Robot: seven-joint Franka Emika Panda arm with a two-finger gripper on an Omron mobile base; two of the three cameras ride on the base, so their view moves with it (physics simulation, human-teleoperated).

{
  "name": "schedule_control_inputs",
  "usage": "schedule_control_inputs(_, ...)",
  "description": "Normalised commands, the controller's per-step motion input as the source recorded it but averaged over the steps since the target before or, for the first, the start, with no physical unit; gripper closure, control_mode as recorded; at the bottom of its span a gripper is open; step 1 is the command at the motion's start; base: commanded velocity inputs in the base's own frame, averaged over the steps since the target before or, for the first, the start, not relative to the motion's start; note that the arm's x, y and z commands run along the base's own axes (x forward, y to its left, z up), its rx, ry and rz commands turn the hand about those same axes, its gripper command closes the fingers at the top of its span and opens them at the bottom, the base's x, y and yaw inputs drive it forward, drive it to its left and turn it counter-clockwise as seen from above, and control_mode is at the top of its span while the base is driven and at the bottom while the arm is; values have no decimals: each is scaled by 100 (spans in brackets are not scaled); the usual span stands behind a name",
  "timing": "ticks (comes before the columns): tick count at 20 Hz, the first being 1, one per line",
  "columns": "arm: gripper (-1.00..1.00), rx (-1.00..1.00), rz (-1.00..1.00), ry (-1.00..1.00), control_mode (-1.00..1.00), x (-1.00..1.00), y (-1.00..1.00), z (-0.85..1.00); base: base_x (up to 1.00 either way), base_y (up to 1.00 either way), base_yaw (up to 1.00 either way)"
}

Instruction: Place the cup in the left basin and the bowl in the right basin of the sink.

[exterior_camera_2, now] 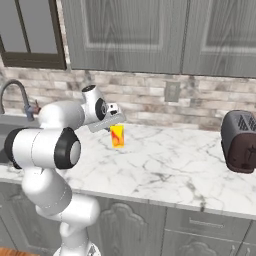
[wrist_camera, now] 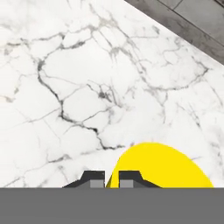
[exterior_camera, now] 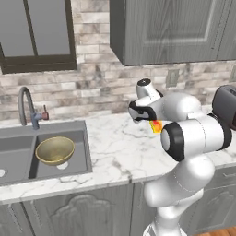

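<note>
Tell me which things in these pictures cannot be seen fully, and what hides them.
- Cup: left base view, mostly behind the arm; hand view, cut by the bottom band.
- Fingers: hand view, just the tips; whether they grip the cup is unclear.
- Left basin: left base view, cut by the left edge.

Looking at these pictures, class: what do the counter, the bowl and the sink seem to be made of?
The white grey-veined counter looks like polished marble: irregular dark veins. The wide round olive-tan bowl looks glazed ceramic or perhaps metal: speckled, faintly shiny inside. The dark grey two-compartment sink looks matte composite or stone: flat, no glints.
</note>
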Motion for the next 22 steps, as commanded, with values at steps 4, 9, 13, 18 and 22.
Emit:
schedule_control_inputs(4, 100, 0, 0, 0, 100, 0, 0, 0, -53, 14, 4)
schedule_control_inputs(9, 100, 0, 0, 0, 100, 0, 0, 0, -21, 15, 2)
schedule_control_inputs(13, 100, 0, 0, 0, 100, 0, 0, 0, 0, 33, 0)
schedule_control_inputs(18, 100, 0, 0, 0, 100, 0, 0, 0, 0, 66, 0)
schedule_control_inputs(22, 100, 0, 0, 0, 100, 0, 0, 0, 0, 78, 0)
